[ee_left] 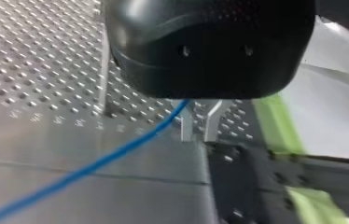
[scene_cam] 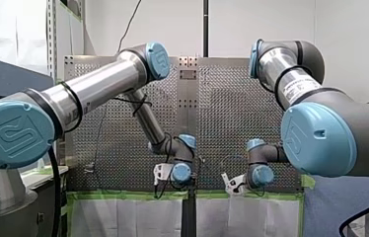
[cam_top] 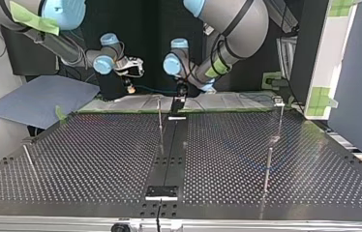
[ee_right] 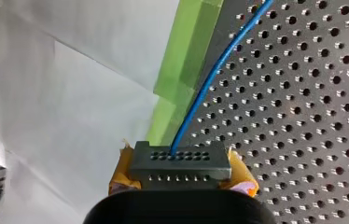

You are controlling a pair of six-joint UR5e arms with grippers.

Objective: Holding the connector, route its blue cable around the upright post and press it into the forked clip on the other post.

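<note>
A: Right gripper [ee_right: 182,170] first: how far closed, and on what?

B: Clamped tight on the connector [ee_right: 179,161], with yellow pads [ee_right: 240,179] at its two short ends. Probably held that way to leave the holed face free.

A: And the blue cable [ee_right: 210,79]?

B: Leaves that face and runs ahead, past green tape [ee_right: 186,56] at the edge of the perforated table [ee_right: 312,93].

A: Left gripper [ee_left: 199,128]?

B: Metal fingers [ee_left: 186,128] a narrow gap apart, low over the table, nothing visible between the tips. Cable just beside one finger near its root; whether pinched, cannot tell. Likely stationed there to guide the slack.

A: Posts?

B: From across the table, a thin upright post [cam_top: 160,121] near the middle, just ahead of both grippers. Second post [cam_top: 279,118] well apart, at that view's right; forked clip too small to make out. No cable around either yet.
</note>
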